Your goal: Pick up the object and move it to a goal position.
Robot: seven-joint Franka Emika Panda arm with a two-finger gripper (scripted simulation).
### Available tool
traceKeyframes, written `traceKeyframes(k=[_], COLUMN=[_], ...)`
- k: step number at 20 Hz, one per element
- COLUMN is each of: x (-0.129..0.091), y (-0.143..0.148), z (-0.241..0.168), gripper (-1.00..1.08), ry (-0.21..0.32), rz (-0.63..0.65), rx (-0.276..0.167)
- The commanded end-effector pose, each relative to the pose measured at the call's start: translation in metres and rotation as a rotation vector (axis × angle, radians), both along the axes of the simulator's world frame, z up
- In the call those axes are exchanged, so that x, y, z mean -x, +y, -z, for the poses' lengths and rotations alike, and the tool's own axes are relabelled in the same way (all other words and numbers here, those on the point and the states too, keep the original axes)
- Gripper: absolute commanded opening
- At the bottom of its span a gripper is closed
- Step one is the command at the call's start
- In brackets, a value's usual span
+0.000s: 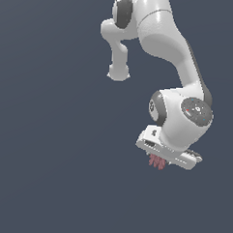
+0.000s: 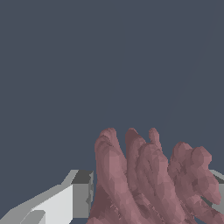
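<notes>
The object (image 1: 156, 163) is a small dark-red ribbed blob that sticks out just under the white hand of my gripper (image 1: 160, 158) in the exterior view. In the wrist view the object (image 2: 144, 175) fills the space between the two grey-white fingers (image 2: 81, 194), its lobes reaching past the fingertips. The gripper (image 2: 148, 192) is shut on it, with one finger pressed to each side. The second finger shows only as a sliver at the frame's edge. No goal marker shows in either view.
The background is a plain dark grey-blue in both views, with no table edge, container or other object to be seen. The arm's own links (image 1: 166, 38) rise above the hand.
</notes>
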State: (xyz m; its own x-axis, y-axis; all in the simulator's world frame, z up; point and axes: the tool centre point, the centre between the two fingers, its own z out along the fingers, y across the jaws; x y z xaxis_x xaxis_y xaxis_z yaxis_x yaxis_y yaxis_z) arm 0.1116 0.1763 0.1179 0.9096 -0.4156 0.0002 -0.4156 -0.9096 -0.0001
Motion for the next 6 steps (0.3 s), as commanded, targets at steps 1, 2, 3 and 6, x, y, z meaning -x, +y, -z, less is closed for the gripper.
traceKeyframes(k=[1,2,3,6], x=[-0.0030,-0.0036,-0.0042,-0.0048], y=[0.0021,0.0026,0.0030,0.0035], z=[-0.0011,-0.0014,-0.0016,-0.0018], gripper=[-1.00,-1.00,-1.00,-1.00], ry=[0.000,0.000,0.000,0.000], rz=[0.000,0.000,0.000,0.000], rx=[0.000,0.000,0.000,0.000])
